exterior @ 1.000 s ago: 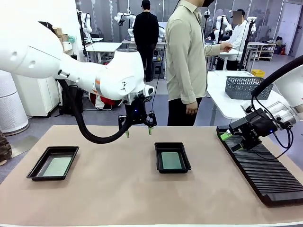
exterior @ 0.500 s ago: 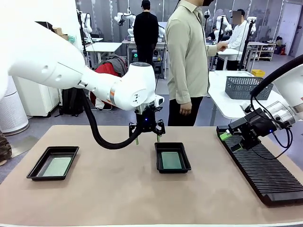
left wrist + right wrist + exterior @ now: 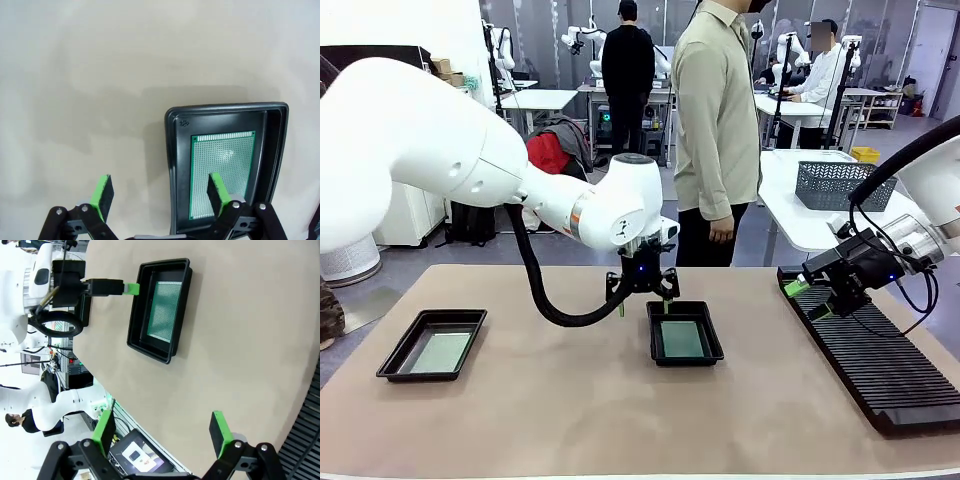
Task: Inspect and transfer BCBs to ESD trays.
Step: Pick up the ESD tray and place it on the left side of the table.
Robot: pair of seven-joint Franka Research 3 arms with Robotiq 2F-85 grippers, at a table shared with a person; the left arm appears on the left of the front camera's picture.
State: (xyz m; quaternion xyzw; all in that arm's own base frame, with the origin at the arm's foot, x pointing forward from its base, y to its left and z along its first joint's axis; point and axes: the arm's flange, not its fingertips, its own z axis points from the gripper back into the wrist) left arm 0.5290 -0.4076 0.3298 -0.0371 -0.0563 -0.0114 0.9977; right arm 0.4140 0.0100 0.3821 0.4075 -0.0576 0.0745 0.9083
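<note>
Since 1 s earlier our left gripper (image 3: 644,305) had swung right and down to the middle ESD tray (image 3: 712,347), jaws wide, empty. Right gripper (image 3: 817,297) sat wide over the ribbed rack (image 3: 880,370). 2 matte trays each held 1 thin perforated BCB (image 3: 220,170). Best approach, we judged: center, descend slow.

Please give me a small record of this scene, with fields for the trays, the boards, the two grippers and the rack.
trays: two black ESD trays, left tray, middle tray
boards: one BCB in the left tray, one BCB in the middle tray
left gripper: open, empty, above the middle tray's far-left rim
right gripper: open, empty, above the rack's far end
rack: long, black, slotted, right side of the table
</note>
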